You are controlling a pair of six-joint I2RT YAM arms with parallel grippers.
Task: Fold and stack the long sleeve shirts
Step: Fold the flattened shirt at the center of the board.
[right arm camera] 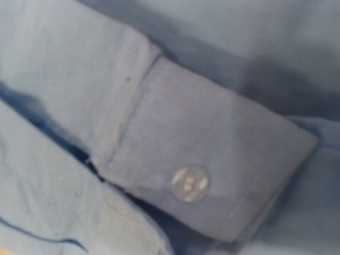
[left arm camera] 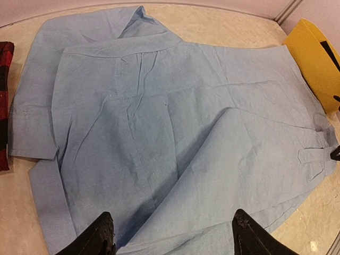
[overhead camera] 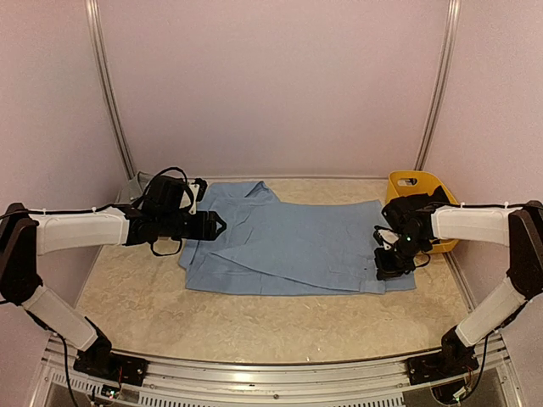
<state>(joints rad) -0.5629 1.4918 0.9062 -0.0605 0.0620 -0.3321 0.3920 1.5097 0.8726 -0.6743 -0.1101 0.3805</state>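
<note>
A light blue long sleeve shirt (overhead camera: 297,246) lies spread flat across the table, its collar (left arm camera: 133,16) at the far left. My left gripper (overhead camera: 219,225) hovers over the shirt's left part, open, and the left wrist view shows only cloth below the gap (left arm camera: 172,215). My right gripper (overhead camera: 389,270) is down at the shirt's right edge. The right wrist view is filled by a buttoned cuff (right arm camera: 212,170) pressed close to the camera, hiding the fingers; the jaws are shut on this cloth. A red-and-black plaid shirt (left arm camera: 4,101) peeks in at the left.
A yellow plastic basket (overhead camera: 416,182) stands at the back right, just behind the right arm, and shows as a yellow wall (left arm camera: 313,64) in the left wrist view. A grey see-through bin stands behind the left arm. Pale walls enclose the table on three sides.
</note>
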